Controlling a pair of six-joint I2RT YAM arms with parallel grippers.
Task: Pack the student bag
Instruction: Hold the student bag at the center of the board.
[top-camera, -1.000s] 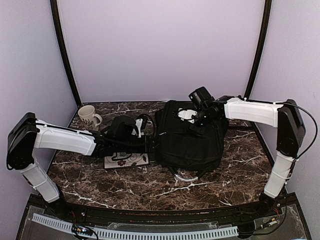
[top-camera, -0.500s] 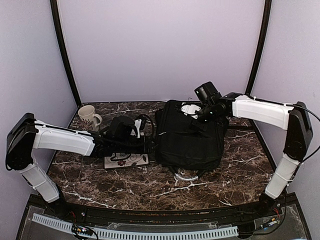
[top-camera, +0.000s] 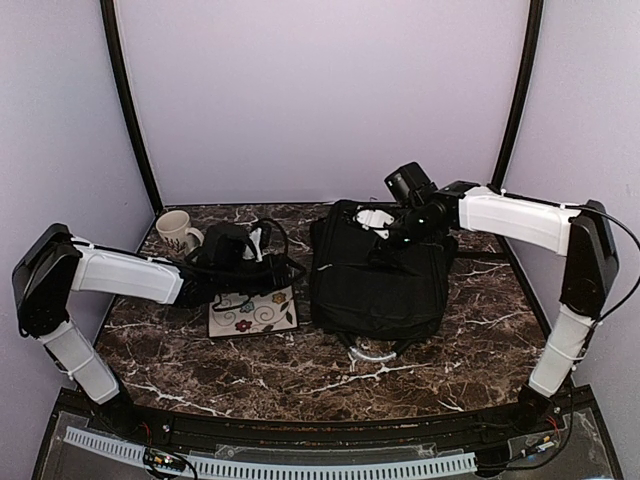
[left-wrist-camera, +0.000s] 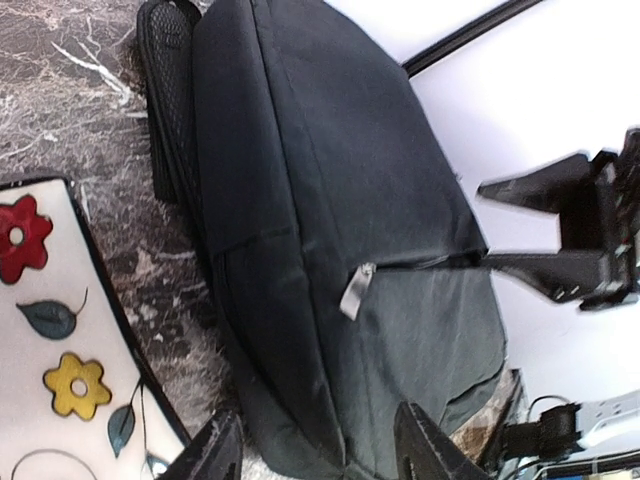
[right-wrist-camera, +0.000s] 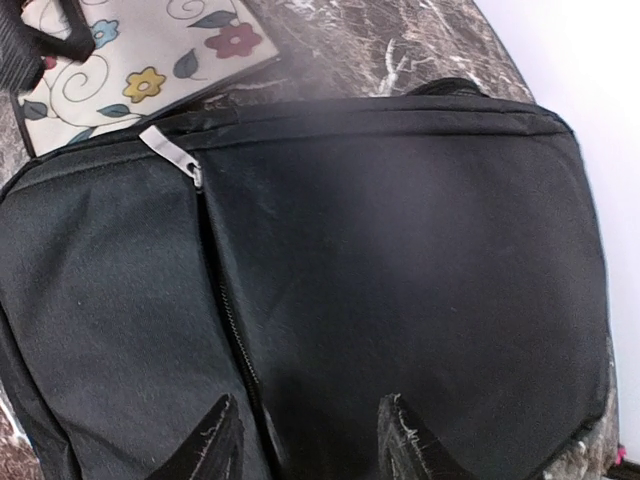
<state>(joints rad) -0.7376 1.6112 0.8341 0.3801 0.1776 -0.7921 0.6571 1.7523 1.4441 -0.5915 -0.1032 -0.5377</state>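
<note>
bag: large black fabric backpack (top-camera: 375, 285) lying flat, directly beneath right gripper (right-wrist-camera: 305, 440), just ahead of left gripper (left-wrist-camera: 318, 452) | jaws: both spread, holding nothing | handling: probably soft and floppy, sags when lifted; pinch small silver zipper pull (right-wrist-camera: 165, 148), not the smooth panel

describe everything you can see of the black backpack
The student bag is a large black fabric backpack, roughly rectangular with rounded corners, lying flat on the marble table. Its front pocket zipper looks open, and a silver zipper pull sits on the front panel. A grey-white loop handle sticks out at its near edge. The flowered card lies just left of it, not touching. The open right gripper hovers over its far end; whether they touch cannot be told.
</note>
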